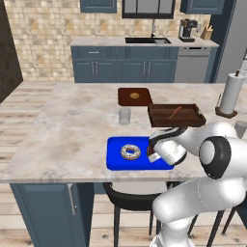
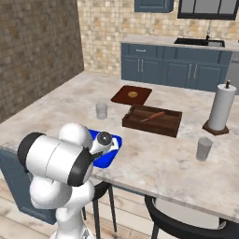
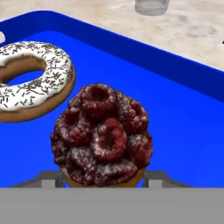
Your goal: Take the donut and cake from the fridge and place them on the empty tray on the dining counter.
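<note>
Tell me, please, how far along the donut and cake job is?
Done: the donut lies on the blue tray. In hand: the cake sits on the tray beside it, between the gripper fingers. Left: whether it is released I cannot tell; then withdraw.

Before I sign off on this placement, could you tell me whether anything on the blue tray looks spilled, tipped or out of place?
Nothing stands out. The donut lies flat on the blue tray, and the cake sits upright beside it with its raspberry topping intact, just in front of the gripper. No crumbs or spills show on the tray.
</note>
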